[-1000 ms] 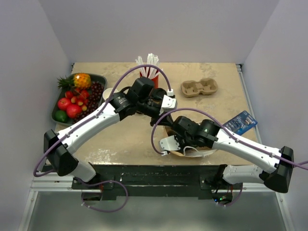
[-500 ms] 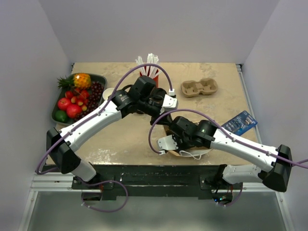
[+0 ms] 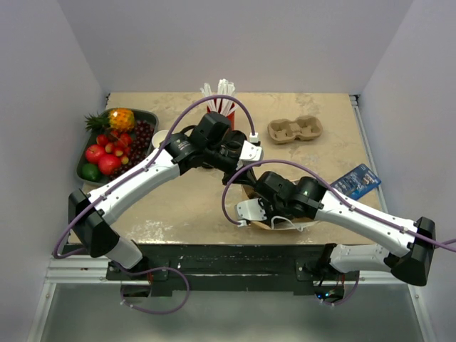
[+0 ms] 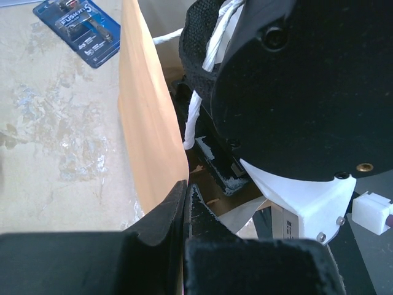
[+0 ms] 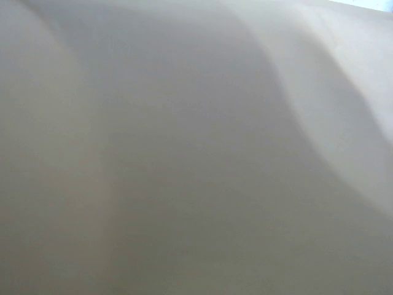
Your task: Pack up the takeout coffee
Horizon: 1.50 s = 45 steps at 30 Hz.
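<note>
left gripper (image 4: 186, 200) pinched together on paper bag (image 4: 147, 117) rim. right gripper (image 3: 258, 216): cannot tell (view blank). takeout coffee hidden, maybe in bag. 1 light, crushable cup; hold mid-wall, below lid.

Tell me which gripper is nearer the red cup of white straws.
Left. The left gripper, shut on the edge of the tan paper bag, is just in front of the red cup; the right gripper is farther off, at the bag's mouth.
</note>
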### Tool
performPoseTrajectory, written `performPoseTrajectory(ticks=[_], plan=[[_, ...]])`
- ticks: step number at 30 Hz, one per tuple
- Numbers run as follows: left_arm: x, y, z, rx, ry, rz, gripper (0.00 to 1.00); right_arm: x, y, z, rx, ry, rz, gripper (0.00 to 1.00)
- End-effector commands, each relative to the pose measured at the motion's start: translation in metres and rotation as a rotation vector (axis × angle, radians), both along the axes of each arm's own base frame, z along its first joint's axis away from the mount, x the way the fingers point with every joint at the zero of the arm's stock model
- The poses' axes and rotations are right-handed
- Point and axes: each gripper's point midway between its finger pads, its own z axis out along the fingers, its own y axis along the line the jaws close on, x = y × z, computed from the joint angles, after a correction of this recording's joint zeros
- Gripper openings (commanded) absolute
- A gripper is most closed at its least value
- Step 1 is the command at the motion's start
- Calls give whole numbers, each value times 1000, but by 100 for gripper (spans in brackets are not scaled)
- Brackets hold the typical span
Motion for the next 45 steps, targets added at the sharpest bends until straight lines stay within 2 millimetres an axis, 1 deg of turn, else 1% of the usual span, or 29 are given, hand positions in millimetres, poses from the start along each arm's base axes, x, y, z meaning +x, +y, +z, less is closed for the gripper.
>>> performPoseTrajectory(ticks=[1,3,6,9,12,15,16,18,19,20,21,23,24,25,27,29,31,32,33,35,36,37,38,39,40,42,43,44,45], plan=[[3,2,9,-15,-74,-5,0,-5,-2,5,2,30,-49,49],[4,1,8,-14,-74,-4,0,-3,-3,4,-11,25,-51,53],[5,-1,8,-14,-70,-2,0,-2,-5,1,-38,22,-58,55],[5,-2,8,-12,-62,-2,0,-3,-1,4,-13,27,-52,58],[7,-2,7,-11,-63,1,0,-5,5,14,37,32,-52,60],[9,-3,6,-6,-62,8,0,-4,17,36,131,20,-53,64],[10,-4,6,-3,-60,12,0,-1,25,51,186,0,-59,64],[12,-5,5,4,-53,22,0,-1,35,70,261,-12,-57,68],[13,-6,5,2,-52,23,0,2,42,88,320,-33,-57,69],[14,-7,6,1,-50,26,0,2,45,97,350,-40,-54,70],[14,-7,7,0,-47,30,0,3,49,115,403,-59,-55,70],[16,-9,13,-13,-50,37,0,3,51,132,449,-80,-47,72],[16,-9,15,-14,-48,41,0,3,51,148,494,-103,-46,72],[17,-9,19,-20,-52,42,0,-4,54,156,531,-81,-26,72],[17,-8,21,-18,-53,46,0,-6,53,177,592,-101,-31,73],[17,-6,20,-13,-33,49,0,-9,45,191,623,-123,-43,72],[22,-2,17,-8,20,77,0,-10,33,209,655,-156,-61,71],[23,-1,16,-11,57,73,0,-7,28,215,662,-188,-79,70],[31,4,16,-11,100,104,0,-5,23,229,689,-225,-84,70],[37,7,18,-20,135,120,1,-2,16,244,709,-271,-95,69],[43,10,20,-23,139,138,6,-1,12,259,732,-296,-102,69],[45,10,26,-33,130,140,17,-1,7,259,721,-287,-121,68],[47,11,31,-45,121,145,24,-1,6,259,720,-274,-135,68],[49,11,36,-61,112,149,31,-8,4,261,739,-232,-145,67],[49,10,43,-82,105,142,42,-7,-3,262,743,-224,-186,67],[52,8,59,-137,70,151,49,-25,-4,255,761,-111,-193,68],[52,7,62,-151,67,153,53,-26,-8,251,758,-89,-222,72],[50,7,70,-175,66,160,54,-31,-12,248,762,-74,-230,73],[53,4,78,-210,40,157,55,-35,-14,236,739,-44,-242,73]])
